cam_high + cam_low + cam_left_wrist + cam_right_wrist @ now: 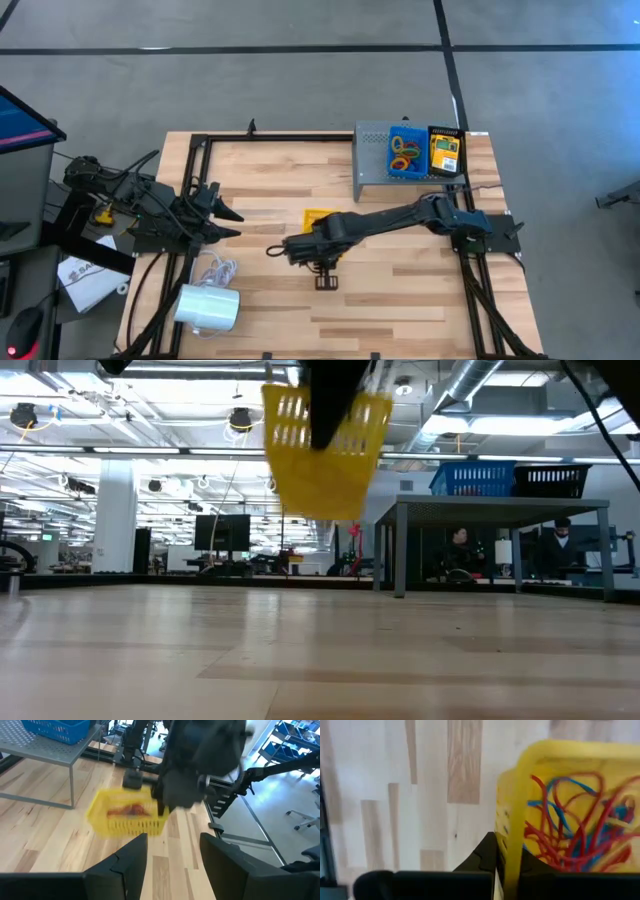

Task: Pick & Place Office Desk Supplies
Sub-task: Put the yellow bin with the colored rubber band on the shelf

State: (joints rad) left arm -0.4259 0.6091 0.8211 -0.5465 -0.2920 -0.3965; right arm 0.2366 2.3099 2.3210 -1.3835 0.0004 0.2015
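A yellow slotted basket (320, 455) holding red and blue rubber bands (575, 825) hangs in the air over the middle of the table, with my right gripper (512, 867) shut on it. In the high view only a yellow corner (317, 216) shows from under the right arm. My left gripper (172, 860) stands open near the table's left edge (225, 215), pointing toward the basket with nothing between its fingers. My right gripper pinches the basket's side wall at its rim (512, 835), one finger outside (485, 852) and one inside among the rubber bands. The fingers come from above, pointing down. The basket hangs lifted clear of the table and tilted (300, 490).
A grey perforated shelf (375, 165) at the back right carries a blue basket of rubber bands (407, 152) and a yellow-orange box (444, 150). A white cylinder (207, 307) with a cord (215, 270) lies at the near left.
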